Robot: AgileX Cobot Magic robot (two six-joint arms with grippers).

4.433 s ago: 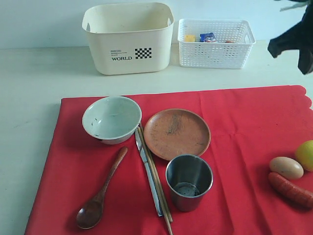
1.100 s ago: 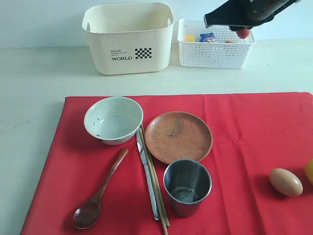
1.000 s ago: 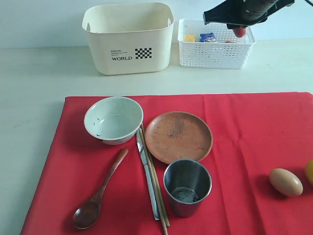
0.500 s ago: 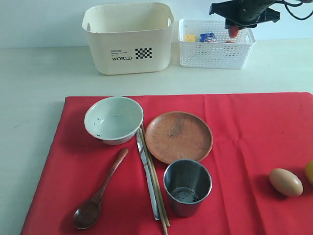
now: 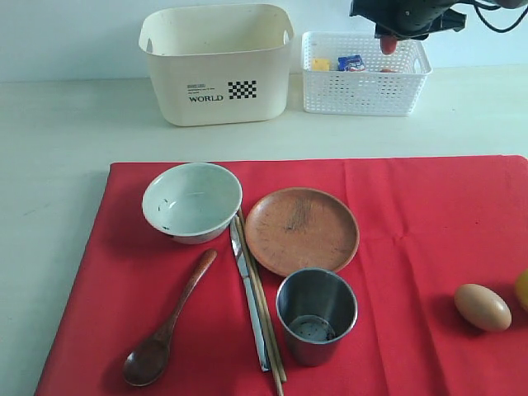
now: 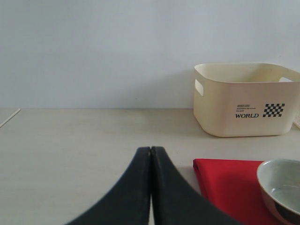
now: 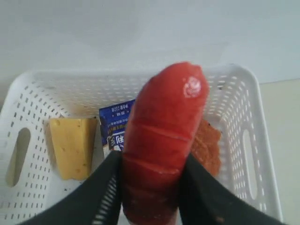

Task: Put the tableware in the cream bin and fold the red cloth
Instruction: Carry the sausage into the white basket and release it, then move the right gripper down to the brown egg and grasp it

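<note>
On the red cloth (image 5: 429,239) lie the pale bowl (image 5: 191,200), brown plate (image 5: 301,229), steel cup (image 5: 316,315), wooden spoon (image 5: 165,334), knife (image 5: 249,305) and chopsticks (image 5: 266,313). The cream bin (image 5: 218,62) stands behind them, with nothing visible inside. My right gripper (image 5: 388,37) hangs over the white lattice basket (image 5: 363,82), shut on a red toy sausage (image 7: 161,136). My left gripper (image 6: 151,150) is shut and holds nothing, well above the table left of the cloth's corner (image 6: 225,183), facing the bin (image 6: 243,98); it is out of the exterior view.
The basket (image 7: 42,93) holds a yellow cheese piece (image 7: 72,145), a blue carton (image 7: 115,124) and a rough orange-brown piece (image 7: 208,145). A toy egg (image 5: 483,307) and a yellow thing at the frame edge (image 5: 523,289) sit on the cloth's right side.
My right gripper, still holding the sausage, has shifted left and downward above the lattice basket. The tableware and cloth have not moved.
</note>
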